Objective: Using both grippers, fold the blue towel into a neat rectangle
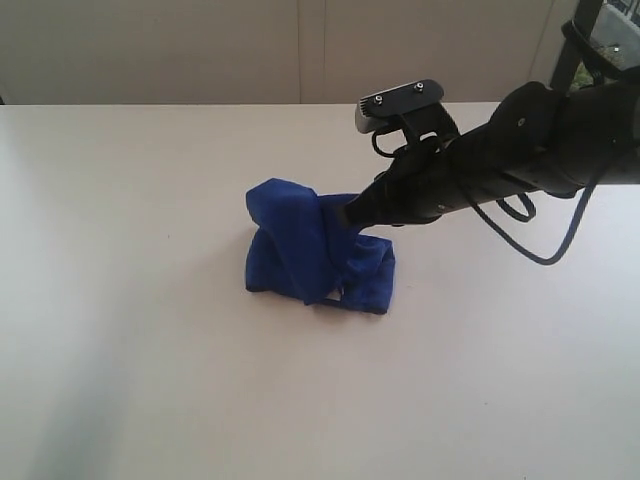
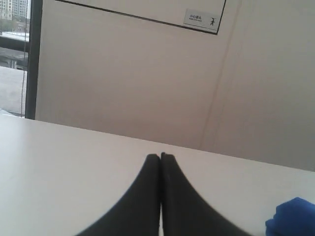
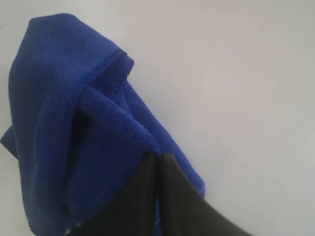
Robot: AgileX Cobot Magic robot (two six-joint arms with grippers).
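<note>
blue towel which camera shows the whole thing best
The exterior view: the whole blue towel shows, bunched, held up by the right pincer. The right wrist view gives only close folds; the left wrist view, just a corner.

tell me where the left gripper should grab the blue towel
Probably the low left corner of the blue towel, coming in from the left. The right gripper is shut on the raised fold on the right, so that side is taken; the left gripper, shut and empty, would open first.
</note>
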